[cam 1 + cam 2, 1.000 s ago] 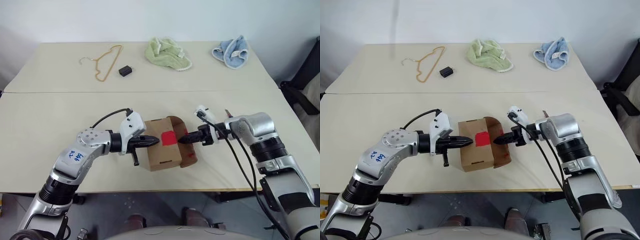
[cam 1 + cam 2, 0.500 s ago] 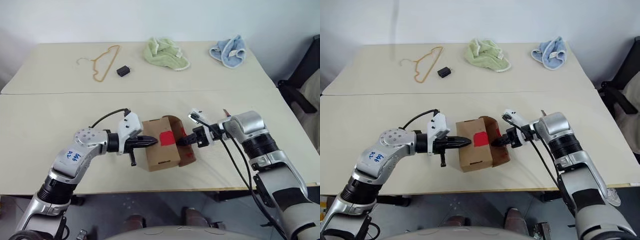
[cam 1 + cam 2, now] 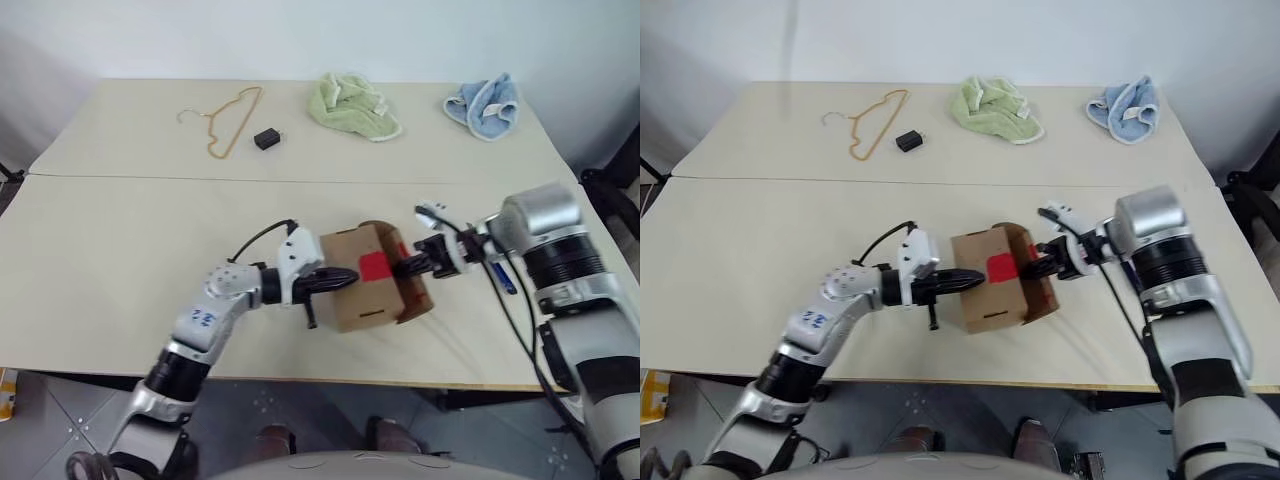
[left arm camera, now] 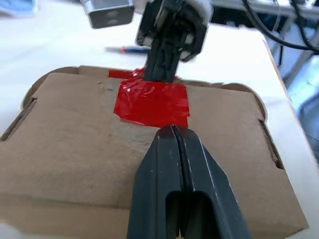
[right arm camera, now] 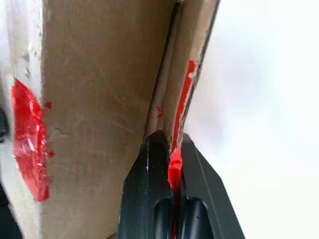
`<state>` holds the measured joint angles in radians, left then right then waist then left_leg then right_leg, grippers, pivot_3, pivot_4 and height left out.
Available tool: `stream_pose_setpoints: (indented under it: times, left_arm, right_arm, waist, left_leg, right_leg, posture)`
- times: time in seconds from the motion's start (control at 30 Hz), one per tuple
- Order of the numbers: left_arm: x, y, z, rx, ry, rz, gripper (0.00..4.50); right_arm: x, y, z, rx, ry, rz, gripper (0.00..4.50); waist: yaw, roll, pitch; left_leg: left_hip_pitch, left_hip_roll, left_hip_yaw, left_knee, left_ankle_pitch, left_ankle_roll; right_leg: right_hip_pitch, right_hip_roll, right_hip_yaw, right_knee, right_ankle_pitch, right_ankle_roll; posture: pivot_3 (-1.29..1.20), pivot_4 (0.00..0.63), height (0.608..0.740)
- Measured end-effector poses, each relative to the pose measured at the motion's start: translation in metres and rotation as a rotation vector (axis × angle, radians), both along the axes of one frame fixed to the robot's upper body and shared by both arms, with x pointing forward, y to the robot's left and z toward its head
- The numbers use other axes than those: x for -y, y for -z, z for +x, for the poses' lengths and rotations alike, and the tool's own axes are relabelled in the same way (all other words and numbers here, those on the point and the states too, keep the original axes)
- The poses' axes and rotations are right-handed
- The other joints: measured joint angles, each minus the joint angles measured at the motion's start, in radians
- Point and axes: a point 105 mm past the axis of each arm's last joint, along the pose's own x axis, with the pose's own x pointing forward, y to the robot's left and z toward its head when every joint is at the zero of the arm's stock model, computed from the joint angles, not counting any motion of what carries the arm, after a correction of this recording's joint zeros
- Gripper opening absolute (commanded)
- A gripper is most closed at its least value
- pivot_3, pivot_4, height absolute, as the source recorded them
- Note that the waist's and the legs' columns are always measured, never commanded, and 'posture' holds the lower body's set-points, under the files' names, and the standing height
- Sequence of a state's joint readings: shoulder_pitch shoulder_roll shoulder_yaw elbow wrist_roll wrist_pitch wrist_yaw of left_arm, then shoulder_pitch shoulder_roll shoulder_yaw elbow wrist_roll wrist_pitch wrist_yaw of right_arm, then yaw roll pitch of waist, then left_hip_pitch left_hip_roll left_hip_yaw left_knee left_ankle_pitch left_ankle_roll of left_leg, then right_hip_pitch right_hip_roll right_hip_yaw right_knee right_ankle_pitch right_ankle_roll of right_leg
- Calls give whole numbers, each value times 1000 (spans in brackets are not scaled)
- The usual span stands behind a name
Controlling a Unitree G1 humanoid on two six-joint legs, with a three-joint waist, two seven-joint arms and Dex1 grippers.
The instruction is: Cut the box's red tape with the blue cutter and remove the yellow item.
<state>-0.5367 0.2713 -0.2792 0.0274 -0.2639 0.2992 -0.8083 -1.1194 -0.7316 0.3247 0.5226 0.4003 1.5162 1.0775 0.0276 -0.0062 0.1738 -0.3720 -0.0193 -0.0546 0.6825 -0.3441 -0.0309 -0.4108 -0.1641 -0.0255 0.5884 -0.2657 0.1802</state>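
Note:
The brown box point(image 3: 352, 300) lies near the table's front edge, with the red tape point(image 3: 374, 266) on its upper face. My left gripper point(image 3: 350, 278) is shut and empty, and its tips point(image 4: 172, 131) press on the box at the tape's edge. My right gripper point(image 3: 401, 268) is shut on the box's end flap point(image 5: 194, 59), whose edge carries a strip of red tape point(image 5: 175, 167). That flap stands open to the right. The blue cutter point(image 3: 506, 279) lies on the table behind my right wrist. The yellow item is partly in view.
On the far table lie a tan wire hanger point(image 3: 228, 120), a small black block point(image 3: 266, 139), a green cloth point(image 3: 355, 105) and a blue cloth point(image 3: 485, 103). The table's front edge point(image 3: 330, 378) runs close below the box.
My right gripper has shut on the end flap. The left gripper and the box have slid right with it. The head view has also shifted.

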Motion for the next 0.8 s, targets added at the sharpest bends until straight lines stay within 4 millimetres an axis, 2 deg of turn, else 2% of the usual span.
stream_pose_setpoints:
  times: [0.17, 0.27, 0.4, 0.63, 0.73, 0.8]
  left_arm:
    - [46, -2, 4, 16, 36, -54, 0]
    - [61, -2, 7, 14, 31, -70, 0]
    - [74, -1, 6, 18, 34, -76, 0]
    - [78, 6, 3, 1, 17, -73, 0]
    - [76, 16, 2, -26, -6, -58, 0]
    - [76, 29, 0, -62, -22, -24, 0]
  right_arm:
    - [31, -27, -7, 32, 63, -141, 18]
    - [44, -36, -12, 45, 88, -202, 18]
    - [52, -49, -17, 61, 80, -286, 18]
    - [44, -72, -24, 99, 5, -387, 18]
    - [33, -82, -24, 114, -35, -392, 18]
    - [21, -85, -25, 122, -79, -378, 18]
  waist:
    - [-4, 0, 1]
    - [-6, 1, 1]
    - [-4, 2, 2]
    - [-1, 3, 2]
    - [0, 3, 2]
    - [-1, 3, 2]
  left_leg:
    - [-2, 0, 1, 0, -1, 1]
    - [-2, 0, 2, -1, -1, 1]
    - [-3, 0, 3, -1, -1, 2]
    - [-4, 0, 3, 0, -2, 2]
    - [-4, 0, 3, 0, -2, 3]
    - [-4, 0, 3, 0, -2, 3]
  right_leg:
    - [-1, 0, 0, -3, 1, 2]
    - [-2, 0, 1, -3, 1, 2]
    - [-3, 0, 2, -4, 1, 3]
    - [-3, 0, 2, -5, 2, 4]
    - [-3, -1, 2, -5, 2, 4]
    - [-3, 0, 2, -5, 2, 4]
  posture:
    - [0, 150, 740]
    - [0, 150, 740]
    - [0, 150, 740]
    - [0, 150, 740]
    - [0, 150, 740]
    - [0, 150, 740]
